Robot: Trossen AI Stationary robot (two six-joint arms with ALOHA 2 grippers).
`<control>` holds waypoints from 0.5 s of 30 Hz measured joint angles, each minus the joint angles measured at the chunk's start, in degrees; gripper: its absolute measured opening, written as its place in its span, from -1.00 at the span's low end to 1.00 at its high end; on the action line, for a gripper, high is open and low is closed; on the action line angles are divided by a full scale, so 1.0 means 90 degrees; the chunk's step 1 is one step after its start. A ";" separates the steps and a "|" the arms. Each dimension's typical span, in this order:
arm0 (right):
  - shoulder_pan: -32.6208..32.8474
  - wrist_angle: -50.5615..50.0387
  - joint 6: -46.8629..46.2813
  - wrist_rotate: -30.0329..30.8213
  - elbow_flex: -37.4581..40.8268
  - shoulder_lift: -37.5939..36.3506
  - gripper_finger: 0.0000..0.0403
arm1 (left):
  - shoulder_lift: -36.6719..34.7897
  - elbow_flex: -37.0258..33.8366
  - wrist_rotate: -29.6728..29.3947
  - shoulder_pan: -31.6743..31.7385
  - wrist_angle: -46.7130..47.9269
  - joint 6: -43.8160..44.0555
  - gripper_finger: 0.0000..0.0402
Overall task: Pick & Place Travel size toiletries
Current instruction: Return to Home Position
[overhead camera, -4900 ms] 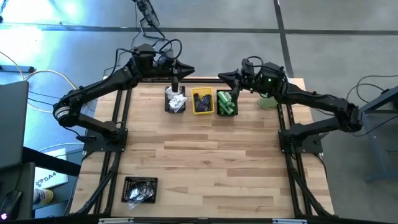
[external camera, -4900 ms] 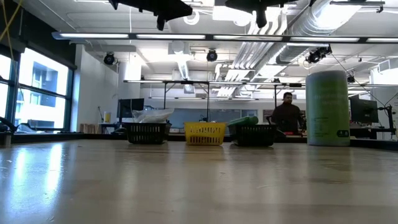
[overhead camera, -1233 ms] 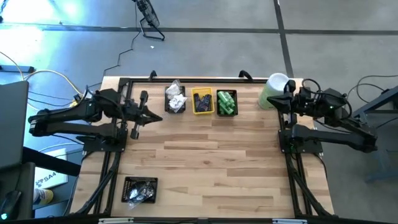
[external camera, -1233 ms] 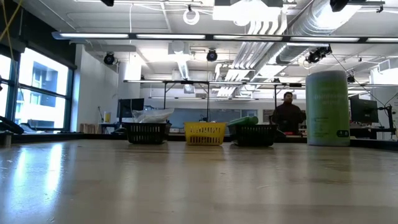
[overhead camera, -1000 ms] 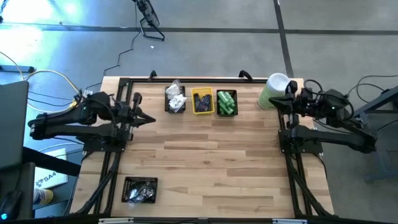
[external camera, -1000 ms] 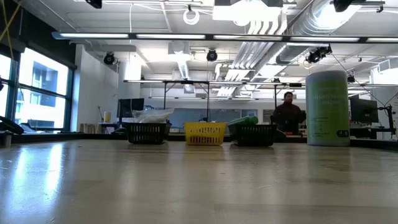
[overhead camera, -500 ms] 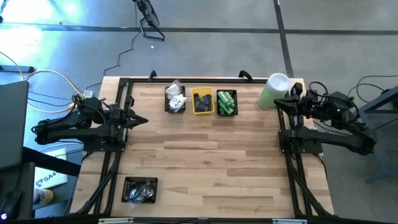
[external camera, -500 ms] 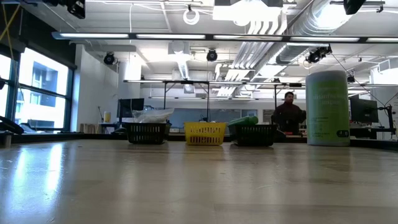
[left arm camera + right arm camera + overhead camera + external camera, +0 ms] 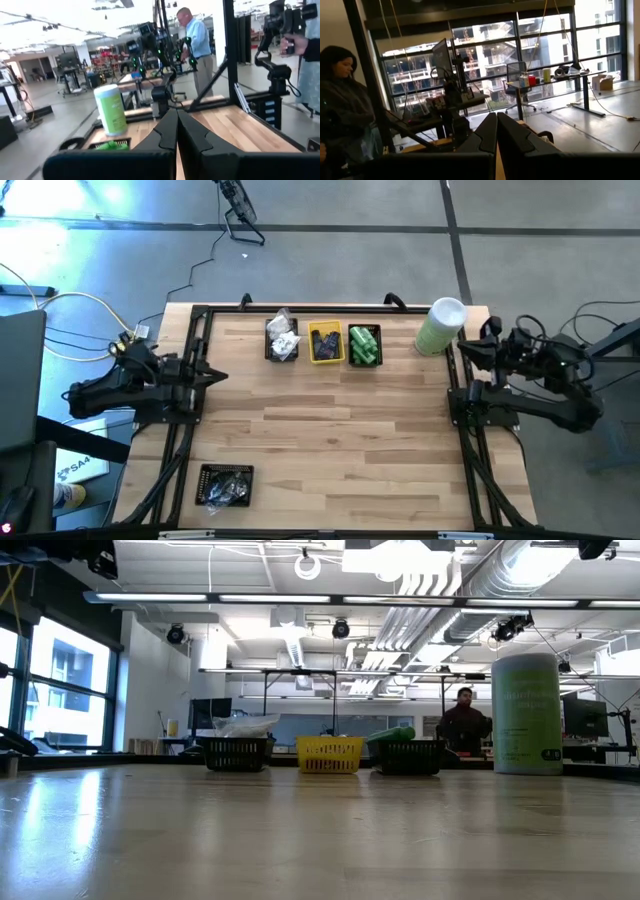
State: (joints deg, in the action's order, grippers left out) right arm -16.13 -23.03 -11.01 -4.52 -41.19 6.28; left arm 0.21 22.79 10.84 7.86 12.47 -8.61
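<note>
The left gripper (image 9: 219,376) and right gripper (image 9: 462,348), both closed and empty, hang well apart from the toiletries (image 9: 364,346) in the bins (image 9: 312,346).

Surface: pale wood planks (image 9: 330,420), laid lengthwise.
Floor: grey concrete (image 9: 330,270) all round the surface, crossed by dark seams.
Windows: tall dark-framed panes (image 9: 60,690) beyond the surface's left edge, daylight coming through.
Ceiling: white ducts (image 9: 440,580) and strip lights (image 9: 300,597) above the surface.
Furniture: monitors (image 9: 585,718) beyond the surface's far edge.
</note>
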 joint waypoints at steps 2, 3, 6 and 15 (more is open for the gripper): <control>-0.0001 0.0008 -0.0096 0.0010 0.0000 -0.0068 -0.98 | 0.0018 -0.0072 -0.0007 0.0000 0.0022 0.0010 -1.00; 0.0001 0.0005 -0.0117 0.0010 0.0000 -0.0089 -0.98 | 0.0026 -0.0086 -0.0009 0.0000 0.0054 0.0005 -1.00; 0.0001 -0.0028 -0.0133 0.0013 0.0000 -0.0143 -0.98 | 0.0010 -0.0124 -0.0038 0.0000 -0.0006 -0.0002 -1.00; 0.0001 -0.0225 -0.0110 0.0055 0.0000 -0.0150 -0.98 | 0.0012 -0.0633 -0.0516 0.0000 0.0364 0.0039 -1.00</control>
State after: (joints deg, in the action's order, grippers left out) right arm -16.12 -25.06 -12.00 -4.03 -41.19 4.93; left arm 0.32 17.09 6.19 7.86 15.75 -8.26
